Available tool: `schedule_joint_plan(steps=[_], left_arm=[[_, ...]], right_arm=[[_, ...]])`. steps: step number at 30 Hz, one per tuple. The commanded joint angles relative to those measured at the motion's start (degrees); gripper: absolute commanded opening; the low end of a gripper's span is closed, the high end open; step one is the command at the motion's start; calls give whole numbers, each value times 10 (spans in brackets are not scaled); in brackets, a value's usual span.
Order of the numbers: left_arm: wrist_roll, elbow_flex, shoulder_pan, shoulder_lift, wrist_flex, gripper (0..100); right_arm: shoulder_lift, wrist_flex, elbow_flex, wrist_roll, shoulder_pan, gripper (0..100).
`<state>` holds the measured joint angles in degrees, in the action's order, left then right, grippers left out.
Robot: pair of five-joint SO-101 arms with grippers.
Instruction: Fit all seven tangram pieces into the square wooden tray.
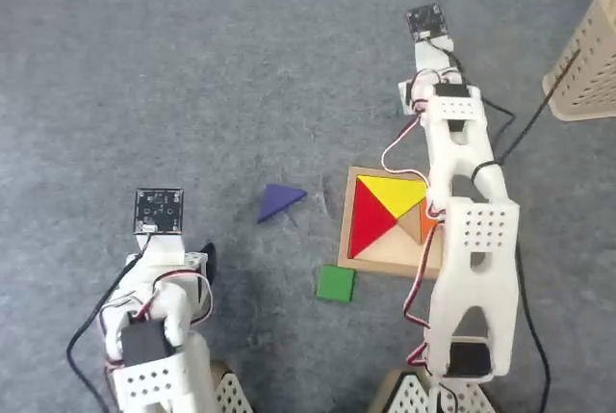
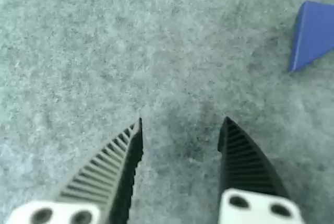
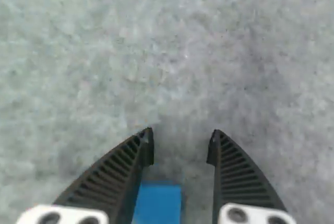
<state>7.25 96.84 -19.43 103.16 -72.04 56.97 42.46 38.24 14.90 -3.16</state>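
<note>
– Right of centre on the surface, what do you have in the tray (image 1: 380, 267)?

– You have a red triangle (image 1: 371, 220) and a yellow triangle (image 1: 395, 193) seated edge to edge along its left and far sides, with a sliver of orange beside them. The near strip looks like bare wood, so I judge the job well short of seven.

– And the loose ones?

– Your green square (image 1: 335, 283) lies flat just off the tray's near-left corner. Your dark blue triangle (image 1: 279, 201) lies a little farther left. Both probably sit there because they wait on the side your left arm can reach.

– Where is that triangle from the left pincer (image 2: 180, 122)?

– Apart from it: the dark blue triangle (image 2: 313, 33) is ahead and off to one side. The jaws are spread over grey carpet, with nothing between them.

– And the right pincer (image 3: 180, 131)?

– Spread as well. A light blue piece (image 3: 156, 203) shows between the jaws near their base, against one jaw with carpet visible beside the other, so you are not pinching it. Whether it rests on the carpet I cannot tell.

– Anything blocking your view?

– Your right arm (image 1: 462, 240) stretches from the near edge over the tray's right side to the far part of the surface, hiding that side's pieces.
</note>
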Motion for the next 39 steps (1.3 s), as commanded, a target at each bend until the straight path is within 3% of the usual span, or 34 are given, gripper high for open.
schedule_joint_plan(steps=[1, 7, 23, 28, 35, 39], left_arm=[[-4, -2, -3, 10, -4, 225], [-4, -2, -3, 10, -4, 225], [-4, -2, -3, 10, -4, 225], [-4, -2, -3, 10, -4, 225], [-4, -2, -3, 10, -4, 225], [-4, -2, -3, 10, -4, 225]], right_arm=[[-11, 111, 79, -14, 18, 176], [-4, 324, 157, -52, 16, 84], [-91, 578, 239, -40, 18, 70], [-125, 606, 233, 97, 18, 84], [-141, 604, 98, 362, 14, 310], [-148, 604, 87, 483, 15, 366]])
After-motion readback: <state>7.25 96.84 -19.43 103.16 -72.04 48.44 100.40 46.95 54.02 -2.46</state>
